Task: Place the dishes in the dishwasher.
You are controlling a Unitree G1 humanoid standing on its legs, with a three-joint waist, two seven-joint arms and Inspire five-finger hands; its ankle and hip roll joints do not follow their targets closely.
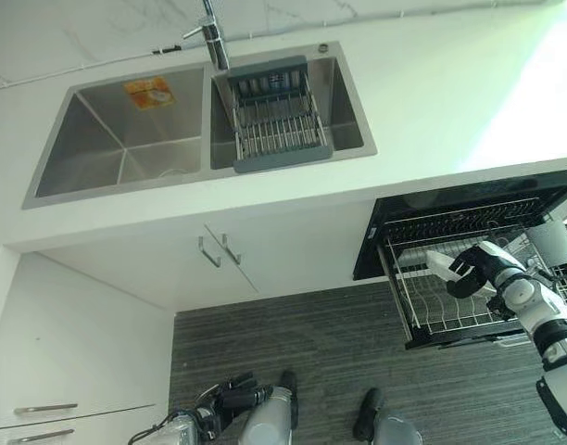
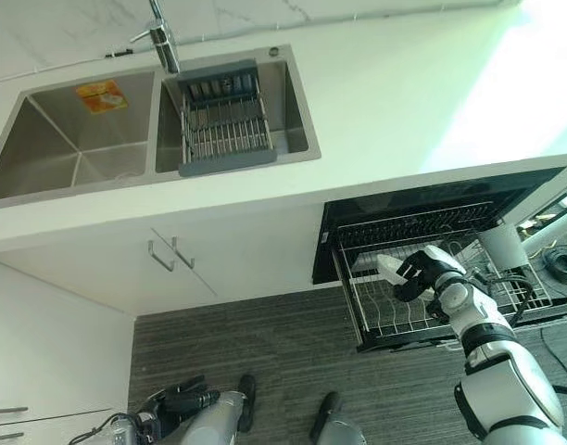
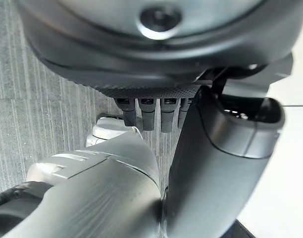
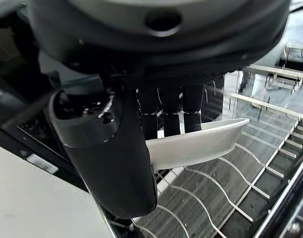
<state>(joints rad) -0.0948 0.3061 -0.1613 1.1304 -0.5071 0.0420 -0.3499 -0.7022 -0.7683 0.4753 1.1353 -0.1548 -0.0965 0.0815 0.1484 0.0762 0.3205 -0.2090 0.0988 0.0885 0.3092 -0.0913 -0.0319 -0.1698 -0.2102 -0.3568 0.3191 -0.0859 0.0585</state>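
Now right hand (image 2: 422,273) pinches white dish (image 4: 201,144) over dishwasher rack (image 2: 395,320) (pulled out).

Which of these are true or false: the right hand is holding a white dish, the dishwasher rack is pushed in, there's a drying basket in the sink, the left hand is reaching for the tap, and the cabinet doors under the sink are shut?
1. The right hand grips a white dish. True; in the right wrist view its fingers and thumb pinch the dish.
2. The dishwasher rack is pushed in. False: it is pulled out, and the dish is held over its wires.
3. A drying basket sits in the sink. True, in the basin on the robot's right, below the tap.
4. The left hand reaches for the tap. False: it hangs low above the floor.
5. The cabinet doors under the sink are shut. True.
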